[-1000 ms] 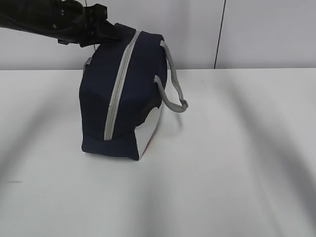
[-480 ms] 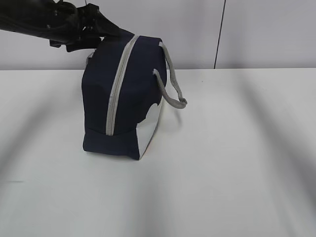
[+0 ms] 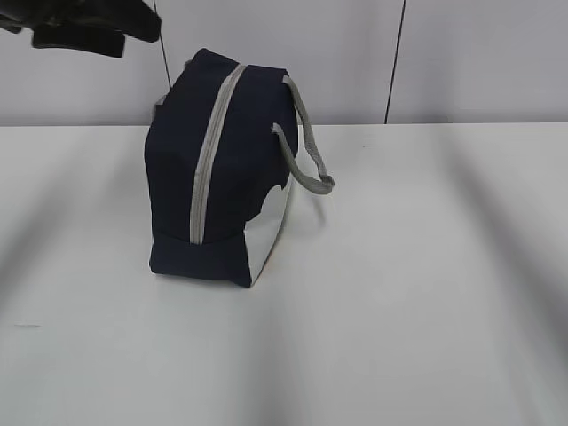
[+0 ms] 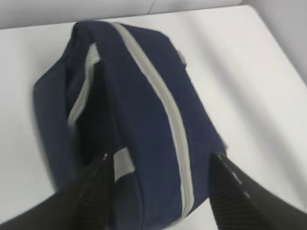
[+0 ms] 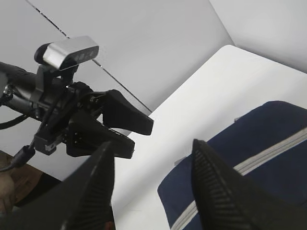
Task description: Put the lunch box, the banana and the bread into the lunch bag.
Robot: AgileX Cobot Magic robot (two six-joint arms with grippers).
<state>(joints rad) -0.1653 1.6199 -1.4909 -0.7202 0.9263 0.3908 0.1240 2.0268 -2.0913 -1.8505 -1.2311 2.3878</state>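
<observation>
The navy lunch bag stands on the white table, its grey zipper running over the top and looking shut, a grey handle hanging on its right side. My left gripper hovers up and to the left of the bag, apart from it. In the left wrist view it is open above the bag with nothing held. My right gripper is open and empty, high over the bag's end, facing the left gripper. The lunch box, the banana and the bread are out of view.
The white table spreads in front and to the right of the bag. A grey wall with a dark vertical seam stands behind. The left arm's wrist camera shows in the right wrist view.
My left gripper was at the bag's top left corner; it has opened, let go and drawn back up and to the left. The bag has settled a little more upright.
</observation>
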